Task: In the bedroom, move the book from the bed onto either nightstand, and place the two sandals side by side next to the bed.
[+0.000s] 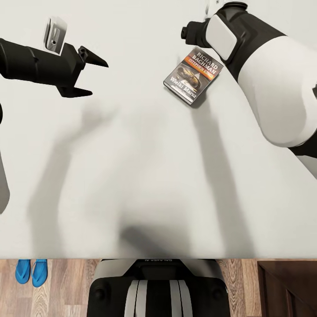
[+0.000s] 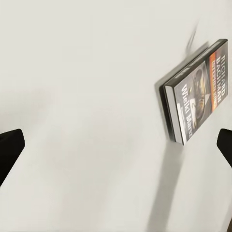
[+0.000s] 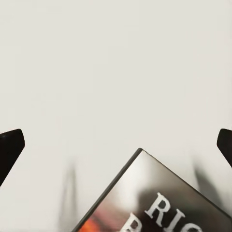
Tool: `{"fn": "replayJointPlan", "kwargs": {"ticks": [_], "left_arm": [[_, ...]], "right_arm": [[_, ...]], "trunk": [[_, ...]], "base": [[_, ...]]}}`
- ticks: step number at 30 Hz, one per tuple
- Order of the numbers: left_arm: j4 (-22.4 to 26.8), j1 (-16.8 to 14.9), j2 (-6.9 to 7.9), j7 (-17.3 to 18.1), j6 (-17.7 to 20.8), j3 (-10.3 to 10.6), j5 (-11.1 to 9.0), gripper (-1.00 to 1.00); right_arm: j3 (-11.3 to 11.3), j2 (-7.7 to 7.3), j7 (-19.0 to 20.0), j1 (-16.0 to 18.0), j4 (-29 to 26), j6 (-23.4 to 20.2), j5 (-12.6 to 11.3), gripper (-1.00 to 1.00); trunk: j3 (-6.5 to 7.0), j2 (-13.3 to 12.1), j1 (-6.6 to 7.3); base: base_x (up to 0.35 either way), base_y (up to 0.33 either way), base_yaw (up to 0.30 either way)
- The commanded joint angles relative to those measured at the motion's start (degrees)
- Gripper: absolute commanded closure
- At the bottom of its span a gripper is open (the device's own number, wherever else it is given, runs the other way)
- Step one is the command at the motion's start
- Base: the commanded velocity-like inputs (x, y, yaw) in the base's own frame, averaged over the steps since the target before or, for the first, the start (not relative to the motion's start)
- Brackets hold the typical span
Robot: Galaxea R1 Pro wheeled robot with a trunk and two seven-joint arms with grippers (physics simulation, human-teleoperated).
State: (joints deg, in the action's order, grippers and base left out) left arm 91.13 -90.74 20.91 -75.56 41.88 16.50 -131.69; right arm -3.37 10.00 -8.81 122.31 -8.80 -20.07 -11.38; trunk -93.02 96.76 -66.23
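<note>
While its jaws stand spread wide with nothing between them, the left gripper (image 1: 90, 75) hangs over the pale mattress of the bed (image 1: 145, 176), well apart from the book (image 1: 193, 75). Beyond the book's upper edge, the right gripper (image 3: 116, 145) likewise gapes unladen, fingertips (image 3: 10, 147) apart. Lying flat on the bed, the book shows its cover face up. Two blue sandals (image 1: 31, 271) sit side by side on the wooden floor (image 1: 66, 286) beside the bed; a dark nightstand (image 1: 288, 288) stands near.
</note>
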Motion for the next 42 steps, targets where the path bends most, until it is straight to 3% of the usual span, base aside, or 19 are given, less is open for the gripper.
{"fn": "replayJointPlan", "kwargs": {"ticks": [1, 42], "left_arm": [[0.0, -0.1, 0.03, -0.4, 0.5, 0.0, -0.2, -1.0], [0.0, 0.4, -0.08, -0.5, 0.5, 0.0, -0.2, -1.0]], "right_arm": [[-0.4, 0.0, -0.3, 0.0, -0.1, -0.3, -0.6, -1.0], [-0.2, 0.0, -0.4, -1.5, 1.8, -0.2, -0.6, -1.0]], "trunk": [[-0.02, 0.0, 0.0], [-0.02, 0.0, 0.0]], "base": [[0.0, 0.0, 0.0], [0.0, 0.0, 0.0]]}}
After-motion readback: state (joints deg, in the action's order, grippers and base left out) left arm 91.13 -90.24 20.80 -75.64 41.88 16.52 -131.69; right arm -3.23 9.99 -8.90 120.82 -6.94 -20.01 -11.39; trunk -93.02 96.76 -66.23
